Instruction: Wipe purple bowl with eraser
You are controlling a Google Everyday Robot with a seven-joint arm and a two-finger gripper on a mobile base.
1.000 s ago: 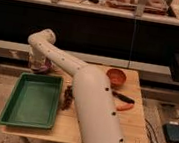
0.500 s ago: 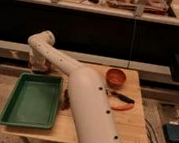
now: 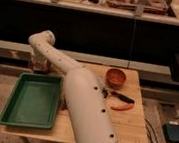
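My gripper (image 3: 39,64) hangs down from the bent white arm (image 3: 85,106) at the table's back left corner, just behind the green tray. It is shut. A dull purple-mauve shape right under and around it looks like the purple bowl (image 3: 44,68), mostly covered by the wrist. The eraser is hidden, so I cannot tell whether it is in the gripper.
A green tray (image 3: 33,100) fills the left of the wooden table (image 3: 134,136). An orange-red bowl (image 3: 116,77) stands at the back right. In front of it lie a dark-handled tool (image 3: 120,96) and an orange-red curved item (image 3: 120,107). A blue-grey box (image 3: 175,133) with cables lies on the floor to the right.
The arm's thick segment has shifted slightly over the table. The gripper stays low at the back left corner over the purple shape.
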